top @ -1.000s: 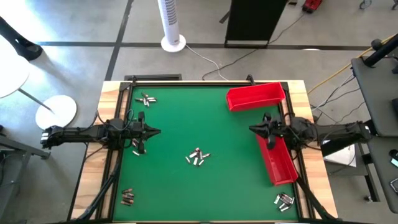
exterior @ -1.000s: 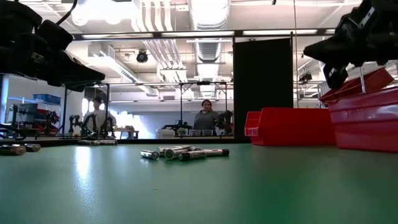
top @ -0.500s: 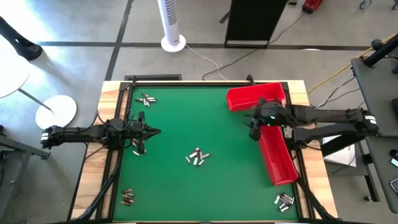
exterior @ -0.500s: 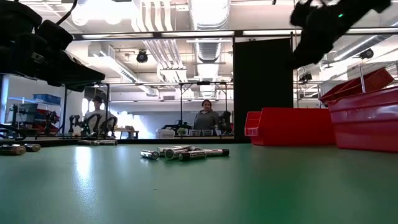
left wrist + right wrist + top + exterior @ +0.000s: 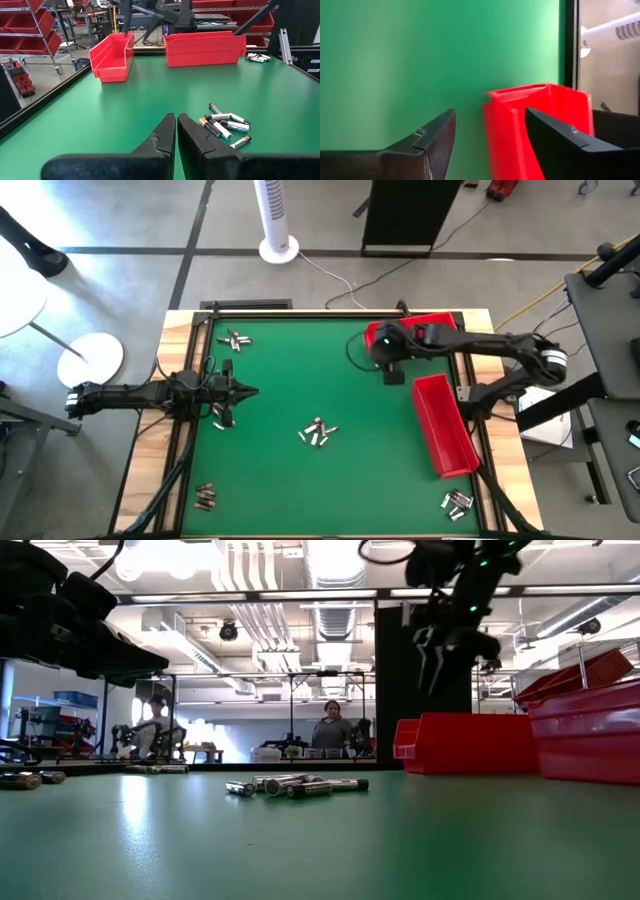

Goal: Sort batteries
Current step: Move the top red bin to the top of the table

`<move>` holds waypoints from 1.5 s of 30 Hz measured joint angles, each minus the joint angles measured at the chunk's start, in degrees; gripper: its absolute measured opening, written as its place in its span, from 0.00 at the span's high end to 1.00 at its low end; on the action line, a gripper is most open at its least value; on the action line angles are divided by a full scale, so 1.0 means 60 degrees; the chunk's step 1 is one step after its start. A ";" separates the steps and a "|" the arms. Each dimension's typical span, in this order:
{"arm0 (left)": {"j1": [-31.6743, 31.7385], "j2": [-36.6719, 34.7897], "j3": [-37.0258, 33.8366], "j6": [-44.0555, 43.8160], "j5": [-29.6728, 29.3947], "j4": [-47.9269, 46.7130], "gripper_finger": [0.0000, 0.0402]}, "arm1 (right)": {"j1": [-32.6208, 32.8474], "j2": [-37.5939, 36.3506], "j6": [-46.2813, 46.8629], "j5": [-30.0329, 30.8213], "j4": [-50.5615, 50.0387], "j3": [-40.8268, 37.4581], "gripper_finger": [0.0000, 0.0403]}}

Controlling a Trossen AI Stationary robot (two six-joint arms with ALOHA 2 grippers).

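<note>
Small batteries lie on the green table in loose heaps: one in the middle [image 5: 318, 432], also in the left wrist view [image 5: 226, 125], one at the far left [image 5: 236, 340], one at the near left [image 5: 205, 497] and one at the near right [image 5: 457, 502]. My right gripper [image 5: 392, 372] hangs open and points down above the left end of the far red tray [image 5: 412, 335]. That tray end [image 5: 535, 125] shows below its spread fingers, apart from them. My left gripper [image 5: 176, 120] waits shut at the table's left edge [image 5: 245, 391], holding nothing.
A second long red tray [image 5: 445, 425] lies along the table's right edge. A few batteries [image 5: 218, 415] rest just below the left gripper. A white fan [image 5: 277, 215] and a black cabinet [image 5: 410, 215] stand behind the table. Two people [image 5: 333, 728] show in the room beyond.
My right gripper has left the table's right edge, sunk a little, and swung out toward the far red tray's left end. It has tipped from level to pointing down, rolled, and opened. The batteries and trays lie as before.
</note>
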 joint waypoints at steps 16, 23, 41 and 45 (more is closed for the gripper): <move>0.0000 0.0001 -0.0004 0.0000 0.0002 -0.0001 1.00 | -0.1387 0.3005 -0.1516 -0.0751 -0.1479 0.1631 0.60; 0.0000 0.0000 0.0000 0.0000 0.0000 -0.0004 1.00 | -0.1319 0.3411 -0.3020 -0.0718 -0.1716 0.1628 0.81; 0.0000 0.0000 0.0000 0.0000 0.0003 0.0000 1.00 | 0.2096 0.1898 -0.6322 0.1010 -0.1878 0.1653 0.98; 0.0000 0.0002 -0.0002 0.0000 0.0003 -0.0004 1.00 | 0.2873 0.2176 -0.7518 0.1066 -0.0568 0.1657 0.98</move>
